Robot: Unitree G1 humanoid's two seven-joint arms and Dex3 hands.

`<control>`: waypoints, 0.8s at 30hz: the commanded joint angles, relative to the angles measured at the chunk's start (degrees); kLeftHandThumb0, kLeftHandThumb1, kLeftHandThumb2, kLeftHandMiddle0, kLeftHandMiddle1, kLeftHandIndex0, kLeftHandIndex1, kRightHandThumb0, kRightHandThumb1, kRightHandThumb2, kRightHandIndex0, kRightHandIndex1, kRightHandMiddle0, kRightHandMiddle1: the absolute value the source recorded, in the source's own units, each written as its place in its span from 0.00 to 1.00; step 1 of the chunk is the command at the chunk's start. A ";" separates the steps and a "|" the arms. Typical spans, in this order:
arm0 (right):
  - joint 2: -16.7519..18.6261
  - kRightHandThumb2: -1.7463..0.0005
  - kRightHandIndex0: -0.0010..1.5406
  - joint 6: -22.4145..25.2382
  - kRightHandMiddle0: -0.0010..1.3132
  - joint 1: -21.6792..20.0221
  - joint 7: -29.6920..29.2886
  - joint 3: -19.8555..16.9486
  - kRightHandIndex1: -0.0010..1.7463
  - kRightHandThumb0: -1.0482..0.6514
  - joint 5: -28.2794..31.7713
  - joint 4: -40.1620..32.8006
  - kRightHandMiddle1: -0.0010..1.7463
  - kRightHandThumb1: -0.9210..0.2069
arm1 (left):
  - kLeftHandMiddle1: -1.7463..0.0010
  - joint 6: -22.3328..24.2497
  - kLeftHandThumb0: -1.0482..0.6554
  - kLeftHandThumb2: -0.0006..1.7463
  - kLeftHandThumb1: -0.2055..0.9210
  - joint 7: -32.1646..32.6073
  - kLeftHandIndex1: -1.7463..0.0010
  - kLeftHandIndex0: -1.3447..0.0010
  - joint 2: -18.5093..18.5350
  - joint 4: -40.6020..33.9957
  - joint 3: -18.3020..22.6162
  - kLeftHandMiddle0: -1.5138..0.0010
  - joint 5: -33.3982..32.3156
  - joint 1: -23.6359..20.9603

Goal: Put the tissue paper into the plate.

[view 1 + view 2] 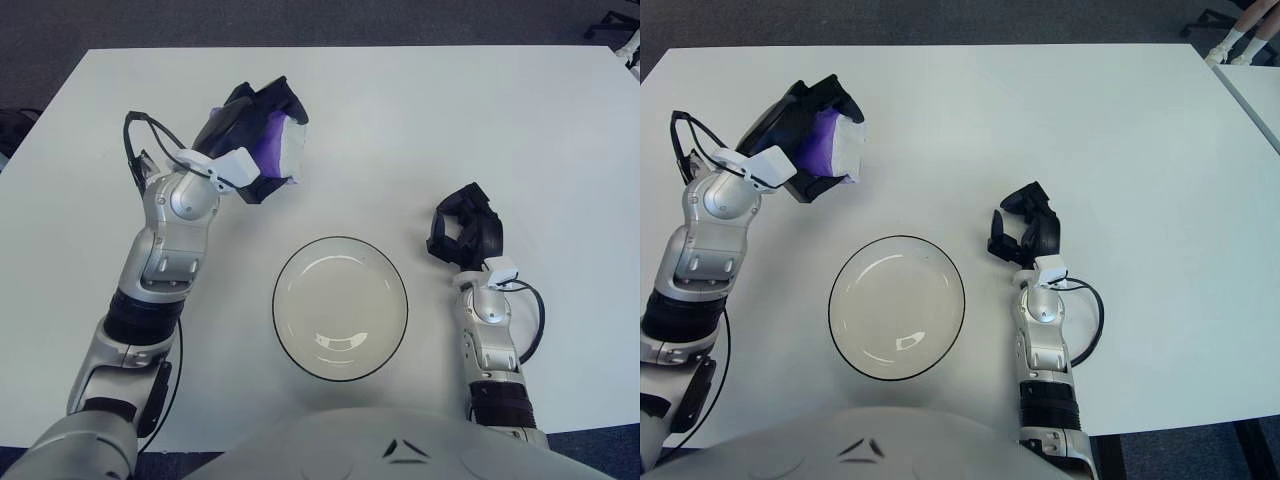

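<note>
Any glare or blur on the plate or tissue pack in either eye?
Left eye view: small glare patch on the plate near its front rim; tissue pack in the left hand is sharp. Right eye view: same glint on the plate, no blur; right hand casts little shadow.

1. Left hand (255, 135): black fingers, white wrist tab, silver forearm banded black, looped black cable.
2. Right hand (464, 229): black fingers, silver forearm, black cable at the wrist.
</note>
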 commanded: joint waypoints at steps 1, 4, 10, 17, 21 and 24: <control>0.50 0.34 0.60 6.49 0.39 4.74 0.22 -0.23 1.00 0.36 1.00 7.89 1.00 0.42 | 0.00 -0.75 0.61 1.00 0.11 -0.64 0.04 0.44 0.31 -2.78 1.12 0.42 -1.00 1.53; 0.61 0.34 0.60 6.27 0.39 4.67 0.41 -0.27 1.00 0.36 1.27 7.99 1.00 0.42 | 0.00 -3.62 0.61 1.00 0.10 -0.28 0.05 0.43 0.49 -3.60 1.46 0.42 -2.42 2.30; 0.68 0.34 0.59 6.20 0.38 4.58 0.52 -0.23 1.00 0.36 1.31 8.03 1.00 0.41 | 0.00 -5.16 0.61 1.00 0.10 -0.20 0.05 0.43 0.77 -6.21 0.80 0.42 -1.64 3.47; 0.54 0.34 0.59 5.82 0.38 4.40 0.65 -0.20 1.00 0.36 1.15 8.49 1.00 0.41 | 0.00 -3.65 0.61 1.00 0.11 -4.01 0.04 0.44 1.68 -12.94 -1.64 0.42 -0.38 5.06; 0.60 0.34 0.59 5.51 0.38 4.35 0.62 -0.27 1.00 0.36 1.18 8.66 1.00 0.41 | 0.00 -0.49 0.61 1.00 0.12 -7.95 0.02 0.46 1.73 -19.02 -3.76 0.42 -2.00 8.49; 0.72 0.34 0.59 5.41 0.38 4.27 0.52 -0.32 1.00 0.36 1.22 8.83 1.00 0.41 | 0.00 0.63 0.61 1.00 0.12 -11.09 0.01 0.48 2.44 -20.74 -3.88 0.42 -5.28 9.74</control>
